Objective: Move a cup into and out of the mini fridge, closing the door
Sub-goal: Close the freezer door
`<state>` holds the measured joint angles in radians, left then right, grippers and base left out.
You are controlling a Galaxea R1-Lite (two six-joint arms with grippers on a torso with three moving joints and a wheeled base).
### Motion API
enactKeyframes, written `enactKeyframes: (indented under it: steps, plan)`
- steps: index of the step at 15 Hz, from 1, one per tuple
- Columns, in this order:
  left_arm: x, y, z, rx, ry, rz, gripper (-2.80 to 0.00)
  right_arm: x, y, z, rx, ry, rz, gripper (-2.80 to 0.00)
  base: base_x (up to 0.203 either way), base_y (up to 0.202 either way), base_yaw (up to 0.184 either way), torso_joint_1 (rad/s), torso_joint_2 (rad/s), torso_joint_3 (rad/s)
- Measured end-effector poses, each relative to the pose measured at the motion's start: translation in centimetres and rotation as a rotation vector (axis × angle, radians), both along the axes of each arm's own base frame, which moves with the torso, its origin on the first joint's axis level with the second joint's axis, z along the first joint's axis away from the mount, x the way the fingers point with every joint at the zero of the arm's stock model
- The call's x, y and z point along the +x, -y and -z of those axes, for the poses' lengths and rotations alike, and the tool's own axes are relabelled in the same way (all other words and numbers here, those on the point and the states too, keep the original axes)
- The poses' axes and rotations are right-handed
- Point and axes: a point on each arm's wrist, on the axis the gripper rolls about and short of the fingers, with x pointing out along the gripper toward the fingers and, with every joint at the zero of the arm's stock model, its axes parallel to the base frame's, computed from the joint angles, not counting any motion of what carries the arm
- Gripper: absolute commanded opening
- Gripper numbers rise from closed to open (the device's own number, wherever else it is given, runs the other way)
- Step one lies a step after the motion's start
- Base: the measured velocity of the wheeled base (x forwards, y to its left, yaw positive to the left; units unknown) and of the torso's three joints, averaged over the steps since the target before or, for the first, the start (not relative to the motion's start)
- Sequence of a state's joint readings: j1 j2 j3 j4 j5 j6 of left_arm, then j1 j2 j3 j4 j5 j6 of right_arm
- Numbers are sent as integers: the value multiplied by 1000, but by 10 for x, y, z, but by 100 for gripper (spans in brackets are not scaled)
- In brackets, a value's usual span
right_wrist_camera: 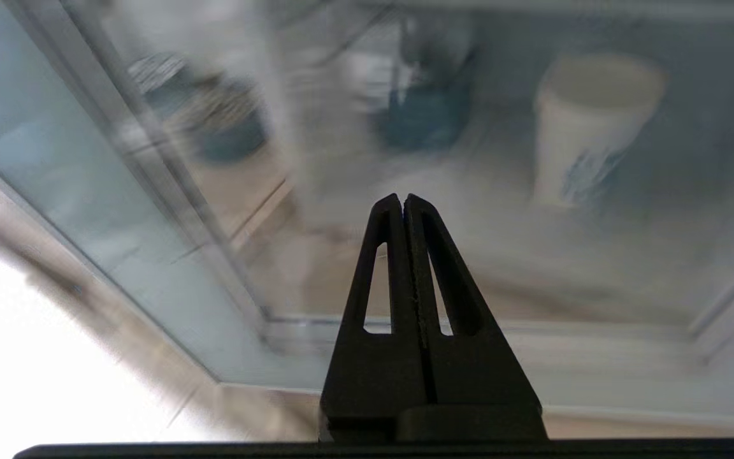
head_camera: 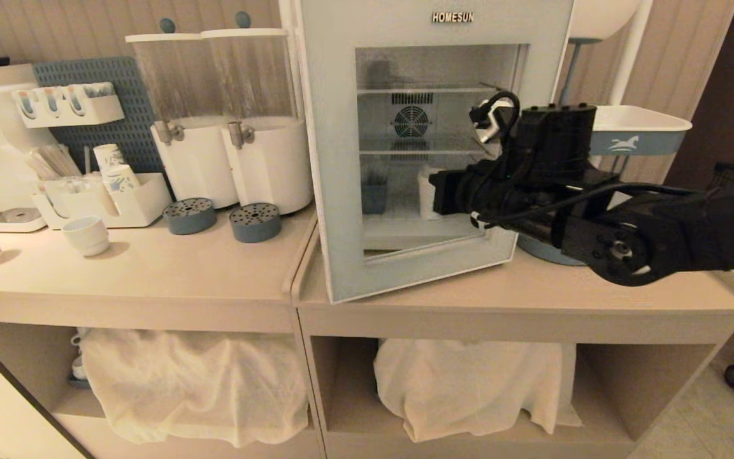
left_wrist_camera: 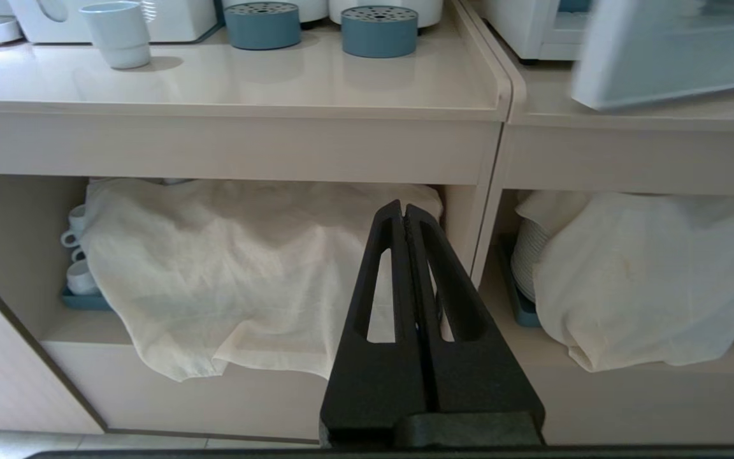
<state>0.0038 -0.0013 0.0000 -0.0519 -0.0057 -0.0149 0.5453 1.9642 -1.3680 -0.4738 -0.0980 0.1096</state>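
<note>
Countertop (head_camera: 150, 274) in the head view is carrying the mini fridge (head_camera: 341, 127), whose door (head_camera: 434, 146) is standing almost shut, its lower edge swung slightly out. Through the glass, the cup (head_camera: 429, 191) is sitting upright on the fridge floor, long axis vertical, with a small blue container (head_camera: 374, 194) beside it. The right gripper (head_camera: 443, 191) is reaching across the door front, its black arm crossing from the right. Left of the fridge, an organiser tray (head_camera: 144, 204) is holding patterned paper cups (head_camera: 115, 169); a squat white cup (head_camera: 86, 234) is standing near it.

In the left wrist view, the left gripper (left_wrist_camera: 404, 213) is hanging below the counter edge with fingers pressed together, holding nothing, in front of a shelf draped with white cloth (left_wrist_camera: 227, 274) (mugs (left_wrist_camera: 77, 255) are peeking out beside it).

In the right wrist view, the right gripper is showing its fingers closed flat against each other and empty, close to the glass. Behind the pane the cup (right_wrist_camera: 587, 127) is standing mouth up, blue print on its side, well apart from the blue container (right_wrist_camera: 424, 115).
</note>
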Motion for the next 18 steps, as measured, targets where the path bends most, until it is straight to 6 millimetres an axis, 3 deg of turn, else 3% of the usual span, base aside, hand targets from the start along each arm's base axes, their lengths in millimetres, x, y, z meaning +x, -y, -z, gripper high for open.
enactKeyframes:
  steps: [6, 10, 15, 18]
  plan:
    - [0, 0, 0, -2, -1, 0, -280, 55, -30, 3, -14, 38, 109, -280, 0, 0, 0, 0, 0, 0]
    - [0, 0, 0, -3, 1, 0, -280, 85, -45, 27, -91, 27, 178, -280, 0, 0, 0, 0, 0, 0]
    - [0, 0, 0, -3, 0, 0, -280, 88, -37, 38, -111, -13, 195, -280, 0, 0, 0, 0, 0, 0]
    - [0, 0, 0, -2, 0, 0, -280, 62, -14, 30, -126, -71, 174, -280, 0, 0, 0, 0, 0, 0]
